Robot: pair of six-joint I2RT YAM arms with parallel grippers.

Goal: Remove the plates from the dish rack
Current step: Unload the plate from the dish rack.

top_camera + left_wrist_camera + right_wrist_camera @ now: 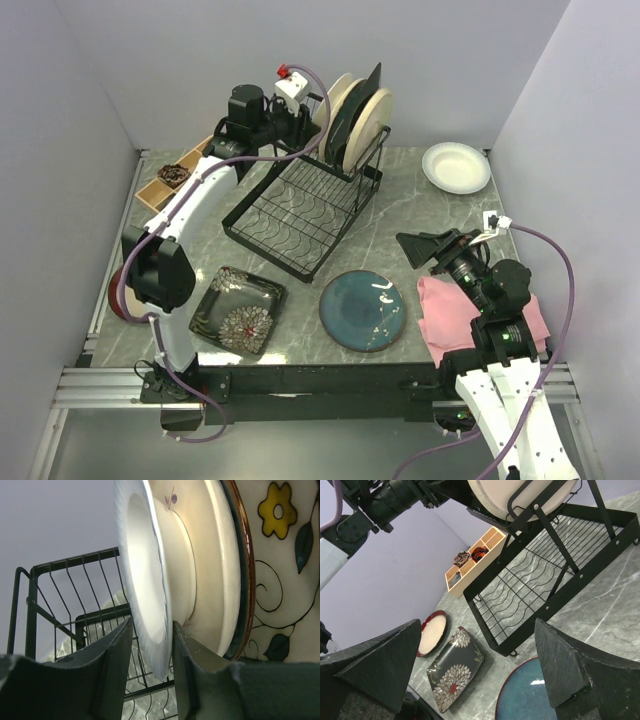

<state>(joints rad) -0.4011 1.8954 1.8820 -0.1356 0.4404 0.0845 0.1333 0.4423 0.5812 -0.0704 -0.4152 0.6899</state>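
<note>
At the near edge of the marbled bench (415, 215) lie a black square plate with white flowers (238, 310) and, just right of it, a round teal plate (363, 310). A pink cloth (450, 310) lies at the right. A red-rimmed plate (432, 632) sits at the left edge, partly hidden behind the left arm. The right fingers (375, 665) hang spread wide near the cloth's far edge, holding nothing.

Farther back stands the black wire dish rack (300, 215), with plates on edge in its upright frame. The left fingers (112, 670) straddle the rim of the outermost white plate (145, 580), close on both sides; whether they pinch it I cannot tell. Behind it stand a cream plate (215, 570), a brown-rimmed plate (248, 580) and a cream square plate with a yellow flower (285, 580).

At the far left, beside the rack, lies a wooden compartment tray (165, 185). A white round plate (456, 166) lies flat in the far right corner.
</note>
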